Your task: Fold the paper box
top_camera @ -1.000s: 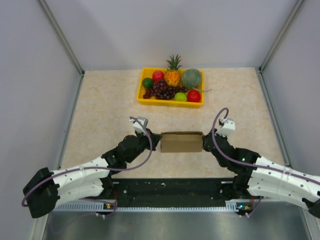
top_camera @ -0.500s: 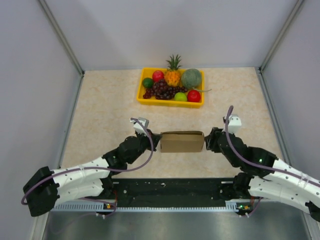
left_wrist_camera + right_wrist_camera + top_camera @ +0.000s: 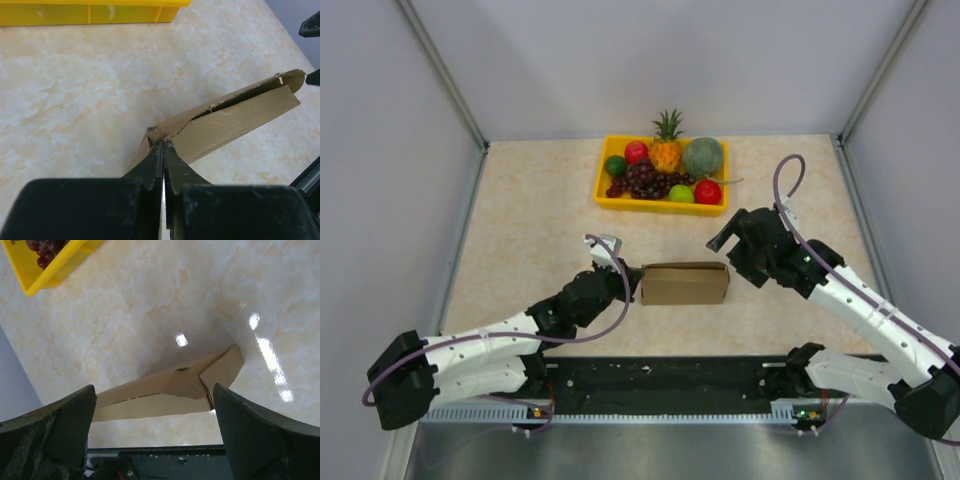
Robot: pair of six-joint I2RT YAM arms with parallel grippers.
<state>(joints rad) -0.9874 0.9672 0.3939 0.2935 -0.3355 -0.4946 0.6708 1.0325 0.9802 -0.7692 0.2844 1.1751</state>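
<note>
The paper box (image 3: 684, 284) is a small brown carton held up off the table by my left gripper, between my two arms. My left gripper (image 3: 634, 282) is shut, its tips closed on the carton's torn left corner (image 3: 159, 131); in the left wrist view the left gripper (image 3: 163, 144) shows the cardboard's edge between its fingers. My right gripper (image 3: 728, 243) hangs wide open above and just behind the box's right end, apart from it. In the right wrist view the paper box (image 3: 165, 392) shows between the spread fingers of the right gripper (image 3: 155, 405), with its end flap bulging outward.
A yellow tray (image 3: 660, 205) of plastic fruit stands behind the box at the back centre. Grey walls close off the left, right and back of the beige table (image 3: 530, 220). A black base rail (image 3: 660, 375) runs along the near edge.
My right gripper has let go of the box's right end, opened wide and risen up and back. The box and my left gripper have stayed in place.
</note>
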